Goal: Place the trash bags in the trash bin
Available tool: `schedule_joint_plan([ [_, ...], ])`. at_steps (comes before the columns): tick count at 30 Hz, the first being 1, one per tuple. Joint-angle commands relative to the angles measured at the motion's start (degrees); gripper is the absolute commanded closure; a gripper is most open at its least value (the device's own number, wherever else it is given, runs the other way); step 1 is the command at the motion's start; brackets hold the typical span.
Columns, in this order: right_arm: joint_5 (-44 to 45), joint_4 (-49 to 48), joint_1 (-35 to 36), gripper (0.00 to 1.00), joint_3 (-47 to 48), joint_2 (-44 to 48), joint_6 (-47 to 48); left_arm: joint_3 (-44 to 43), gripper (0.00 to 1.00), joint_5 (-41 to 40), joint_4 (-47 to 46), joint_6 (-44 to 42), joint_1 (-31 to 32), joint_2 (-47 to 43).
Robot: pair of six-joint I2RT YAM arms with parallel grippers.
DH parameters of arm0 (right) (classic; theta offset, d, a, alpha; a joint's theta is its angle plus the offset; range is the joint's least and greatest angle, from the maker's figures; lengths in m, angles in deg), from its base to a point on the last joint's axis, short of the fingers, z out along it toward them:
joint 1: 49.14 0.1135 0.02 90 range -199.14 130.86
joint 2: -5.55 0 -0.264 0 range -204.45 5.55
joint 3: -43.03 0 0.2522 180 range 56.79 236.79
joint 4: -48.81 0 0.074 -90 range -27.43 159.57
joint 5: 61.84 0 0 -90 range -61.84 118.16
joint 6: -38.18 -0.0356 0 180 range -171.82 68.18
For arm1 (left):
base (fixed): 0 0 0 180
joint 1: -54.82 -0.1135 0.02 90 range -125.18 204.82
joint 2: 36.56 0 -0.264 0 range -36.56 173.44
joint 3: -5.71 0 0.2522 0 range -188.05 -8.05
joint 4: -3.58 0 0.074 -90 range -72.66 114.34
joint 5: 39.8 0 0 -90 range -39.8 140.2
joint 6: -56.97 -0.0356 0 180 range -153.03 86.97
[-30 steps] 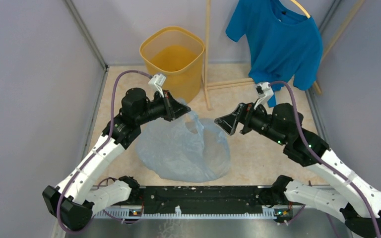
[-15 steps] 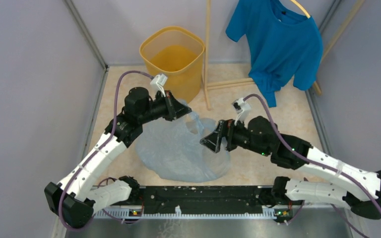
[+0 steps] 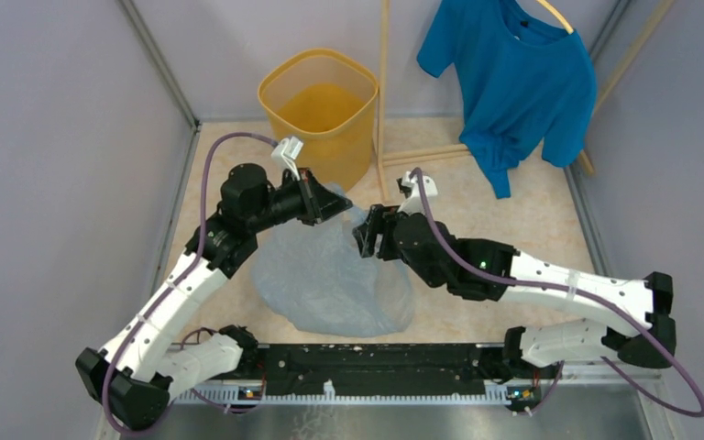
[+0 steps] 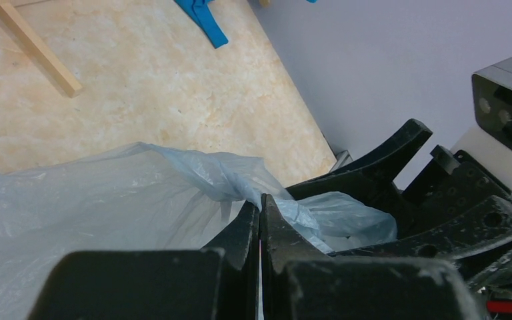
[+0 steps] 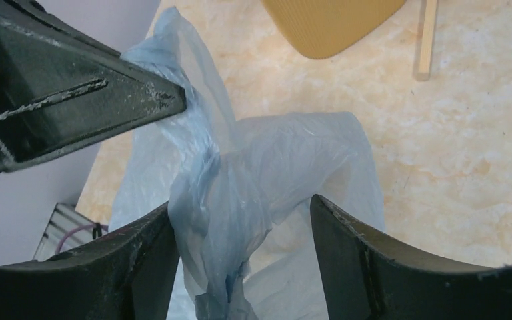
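The pale blue translucent trash bag lies spread on the floor in front of the yellow-orange trash bin. My left gripper is shut on a twisted fold at the bag's top edge and lifts it. My right gripper is open, its fingers either side of a bunched strand of the bag, close to the left gripper. The bin's base shows at the top of the right wrist view.
A wooden clothes stand rises just right of the bin, its foot bars on the floor. A bright blue T-shirt hangs at the back right. Grey walls close in left and right. A black rail runs along the near edge.
My right arm swung left and forward, bringing its open gripper from right of the bag to around the bag's raised strand beside the left gripper. The left gripper kept its hold, hardly moving.
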Motion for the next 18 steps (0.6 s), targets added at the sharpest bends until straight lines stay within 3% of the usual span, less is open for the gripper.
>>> schedule_joint_plan([
  [1, 6.87, -2.09, 2.07, 0.34, 4.61, -3.72, 3.03, -2.75, 1.00, 1.75, -0.77, 0.62, 0.14, -1.98],
  [12, 13.57, 3.94, 7.16, 0.29, 12.94, -7.28, 11.54, -3.81, 1.00, 0.92, 0.64, -0.29, 0.13, -2.84],
  [15, 14.21, 5.66, 7.60, 0.44, 13.77, -7.77, 11.35, -3.99, 1.00, 1.15, 0.30, -0.17, 0.13, -2.45],
  [18, 15.01, 6.13, 7.64, 0.53, 13.65, -8.21, 11.57, -4.14, 1.00, 1.82, -0.12, 0.47, 0.18, -2.32],
])
